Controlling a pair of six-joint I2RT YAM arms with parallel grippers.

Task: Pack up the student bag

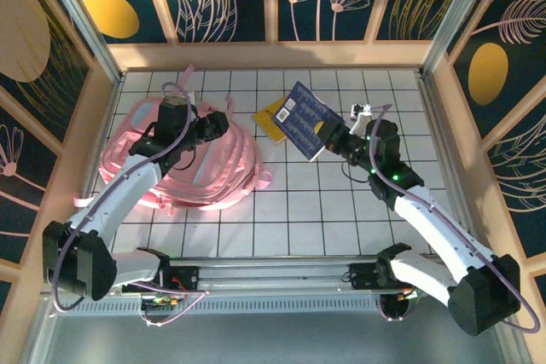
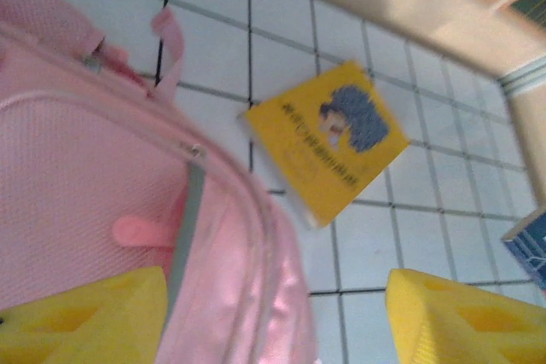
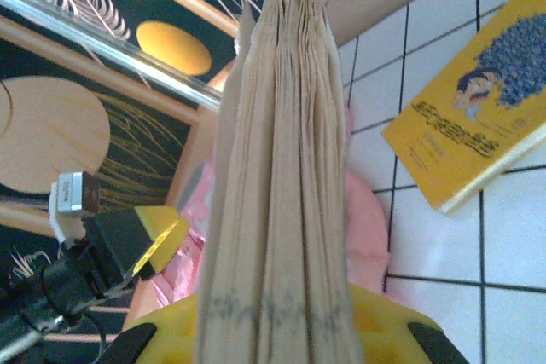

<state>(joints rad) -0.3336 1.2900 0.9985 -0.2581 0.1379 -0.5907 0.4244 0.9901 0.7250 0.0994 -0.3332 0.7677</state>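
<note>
**Entry: blue book held aloft, student bag awaiting it**

**Location.** The student bag [image 1: 229, 170], a large soft pink fabric backpack, lies slumped on the left of the white tiled worktop [image 1: 299, 210], beneath the left arm's wrist.

**Left claw** [image 2: 277, 291]. The fingers stand wide apart with nothing between them. It hovers over the bag's right edge, beside a zip seam.

**Right claw** [image 3: 273, 321]. It is clamped on the blue book [image 1: 305, 115], a thick blue-covered paperback. The book is held tilted above the worktop, right of the bag.

**Adjacent.** The yellow book [image 1: 271, 118], a thin yellow-covered paperback, lies flat just beside the bag. In the top view its right part is overlapped by the blue book.

**Handling note.**
- The step in hand is probably delivering the blue book into the bag.
- Whether the main compartment gapes cannot be told, so the left claw would do well to pinch the upper lip by the zip and lift it.
- The right claw should then bring the book in narrow edge first, low and slanted along the opening.
- It should pass clear of the loose straps and the yellow book, and let go only once the book is well inside.
</note>
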